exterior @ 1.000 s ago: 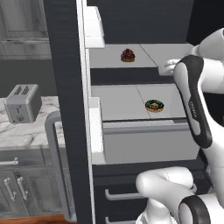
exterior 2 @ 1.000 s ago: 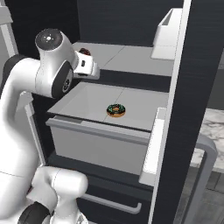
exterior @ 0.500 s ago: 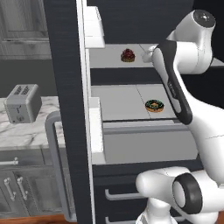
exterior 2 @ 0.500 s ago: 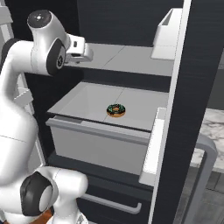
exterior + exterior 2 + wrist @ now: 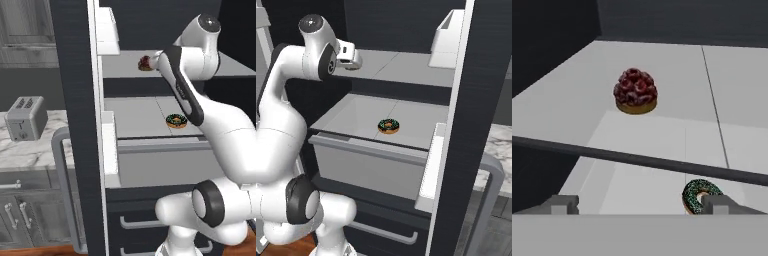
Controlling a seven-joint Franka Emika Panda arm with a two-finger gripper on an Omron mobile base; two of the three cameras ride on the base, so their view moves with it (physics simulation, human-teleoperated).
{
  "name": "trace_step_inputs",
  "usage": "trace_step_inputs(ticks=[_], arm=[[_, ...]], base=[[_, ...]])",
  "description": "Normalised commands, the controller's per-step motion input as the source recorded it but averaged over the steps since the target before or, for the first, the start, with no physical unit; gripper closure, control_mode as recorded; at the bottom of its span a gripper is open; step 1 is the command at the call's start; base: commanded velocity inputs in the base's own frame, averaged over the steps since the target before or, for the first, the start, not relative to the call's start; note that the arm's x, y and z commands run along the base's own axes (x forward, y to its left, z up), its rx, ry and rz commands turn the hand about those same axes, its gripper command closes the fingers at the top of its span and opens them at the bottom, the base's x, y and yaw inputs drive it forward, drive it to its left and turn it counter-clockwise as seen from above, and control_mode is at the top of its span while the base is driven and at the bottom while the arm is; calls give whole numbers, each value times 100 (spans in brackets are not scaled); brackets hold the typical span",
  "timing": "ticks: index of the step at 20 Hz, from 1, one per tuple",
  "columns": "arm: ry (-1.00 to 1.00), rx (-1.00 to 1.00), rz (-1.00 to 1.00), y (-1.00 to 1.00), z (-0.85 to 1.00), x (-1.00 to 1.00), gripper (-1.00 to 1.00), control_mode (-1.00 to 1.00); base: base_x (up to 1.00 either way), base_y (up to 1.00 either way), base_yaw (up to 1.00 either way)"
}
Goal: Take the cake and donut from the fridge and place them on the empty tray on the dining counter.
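The fridge stands open with light grey shelves. On its upper shelf sits the cake, a maroon bumpy dome, seen in the hand view as the cake ahead and slightly left of centre. The donut with dark frosting and sprinkles lies on the shelf below, also visible as the donut and the donut. My gripper is open, level with the upper shelf's front edge and short of the cake, with nothing between its fingers. In the right base view the gripper hangs at that shelf's left end. The tray and dining counter are out of view.
The open fridge door carries white bins and a long silver handle. A grey toaster stands on the marble wall counter to the left. Dark drawers sit under the shelves.
The jaws have gone from shut to wide open. The hand has risen and swung left along the upper shelf toward the cake.
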Motion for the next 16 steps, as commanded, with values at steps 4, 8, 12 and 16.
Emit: trace_step_inputs(ticks=[4,8,12,16], arm=[[0,0,1,22,0,63,-100,-100],[0,-1,0,17,-1,48,-100,-100],[1,0,0,17,0,41,-100,-100],[4,0,0,13,-8,46,-100,-100]], base=[[0,0,0],[0,0,0],[0,0,0],[0,0,0]])
